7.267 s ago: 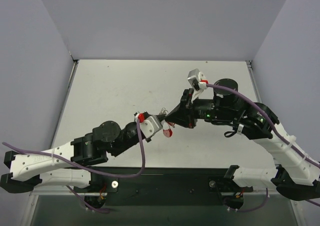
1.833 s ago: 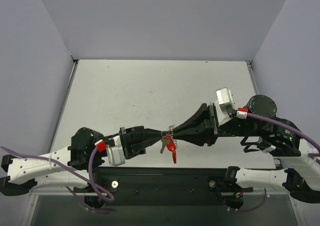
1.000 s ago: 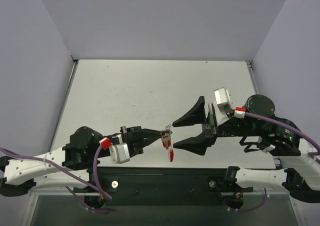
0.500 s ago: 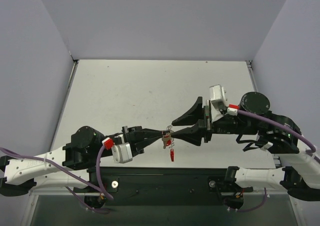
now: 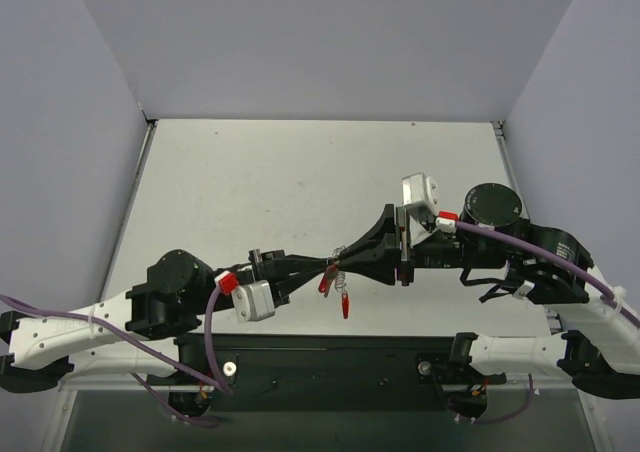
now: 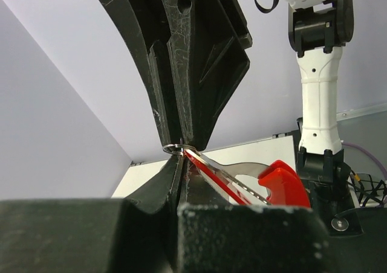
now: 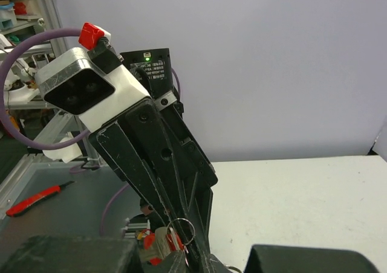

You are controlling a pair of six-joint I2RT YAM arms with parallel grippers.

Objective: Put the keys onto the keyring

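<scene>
Meeting tip to tip at the keyring [image 6: 208, 173].
Clamped tight by left gripper [image 5: 327, 266], pinched by right gripper [image 5: 346, 257], key [image 6: 279, 185] dangling beside.

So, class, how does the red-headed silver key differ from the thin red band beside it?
The silver key with the red plastic head is metal-bladed with only its head red; the thin red band is red all along. The key widens into a blocky head; the band stays narrow like a strap. Both seem to hang from the small silver ring.
</scene>
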